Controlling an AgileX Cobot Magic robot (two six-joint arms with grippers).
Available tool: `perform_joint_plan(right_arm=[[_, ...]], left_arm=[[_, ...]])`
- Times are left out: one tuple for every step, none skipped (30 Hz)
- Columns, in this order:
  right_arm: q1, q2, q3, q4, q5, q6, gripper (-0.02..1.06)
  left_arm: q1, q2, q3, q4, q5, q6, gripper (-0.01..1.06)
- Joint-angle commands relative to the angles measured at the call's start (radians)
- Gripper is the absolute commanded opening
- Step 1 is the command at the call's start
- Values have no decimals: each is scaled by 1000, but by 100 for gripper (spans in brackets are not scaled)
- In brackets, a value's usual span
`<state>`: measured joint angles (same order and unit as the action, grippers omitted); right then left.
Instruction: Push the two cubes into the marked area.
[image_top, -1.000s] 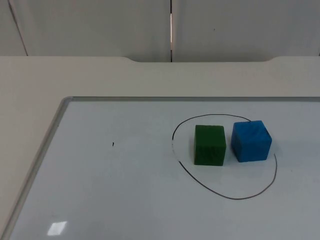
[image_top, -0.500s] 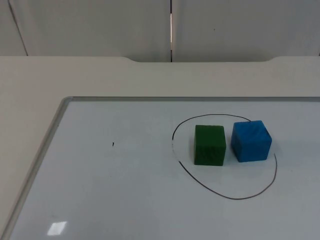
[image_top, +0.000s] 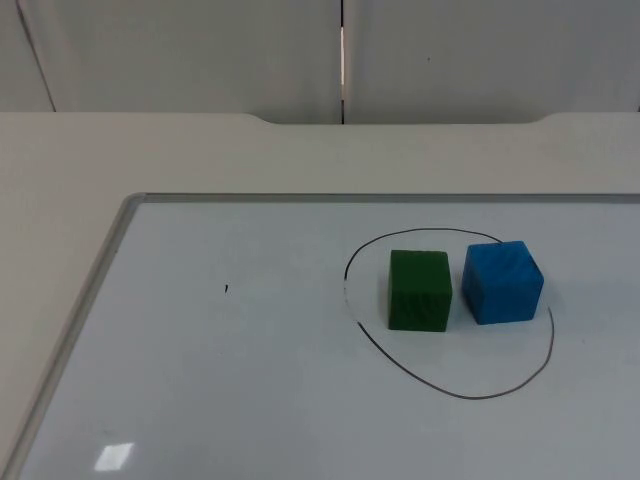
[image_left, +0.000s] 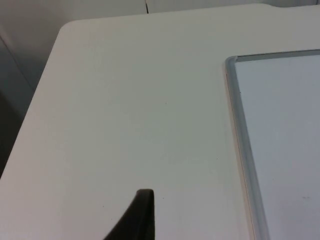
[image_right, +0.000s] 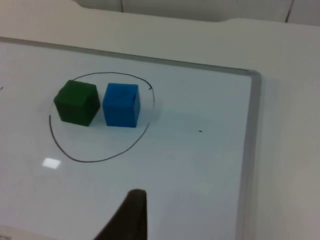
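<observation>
The green cube (image_top: 420, 290) and blue cube (image_top: 503, 281) sit side by side, just apart, inside the drawn ring (image_top: 450, 390) on the whiteboard (image_top: 200, 380), near the board's middle, so the pushing looks done. Being cubes, neither has a long axis; the blue one sits slightly turned. Both pincers wait; whether they are open or closed I cannot tell.

Left pincer (image_left: 135, 220): one fingertip visible, matte black, smooth, curving up from a broad base to a narrow blunt tip. Right pincer (image_right: 127, 220): one fingertip of the same matte black, the same tapered, slightly curved outline. No screws or markings can be made out on either tip.
</observation>
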<state>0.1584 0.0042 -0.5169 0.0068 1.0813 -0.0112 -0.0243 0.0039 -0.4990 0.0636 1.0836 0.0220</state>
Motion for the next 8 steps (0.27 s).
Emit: perform_joint_plan(right_arm=[[-35, -4, 3, -1, -2, -4, 105], [-53, -4, 3, -1, -2, -4, 105], [-67, -4, 3, -1, -2, -4, 105], [-67, -4, 3, -1, -2, -4, 105], [-83, -4, 3, -1, -2, -4, 105], [-100, -4, 3, -1, -2, -4, 105], [-113, -4, 3, -1, -2, -4, 105], [-113, -4, 3, -1, -2, -4, 105]], left_arm=[[4, -4, 3, 4, -12, -4, 105], [4, -4, 3, 4, -12, -4, 105], [4, -4, 3, 4, -12, -4, 105], [4, -4, 3, 4, -12, -4, 105], [4, -4, 3, 4, -12, -4, 105], [4, -4, 3, 4, -12, -4, 105], [4, -4, 3, 4, -12, -4, 105], [4, -4, 3, 4, -12, -4, 105]])
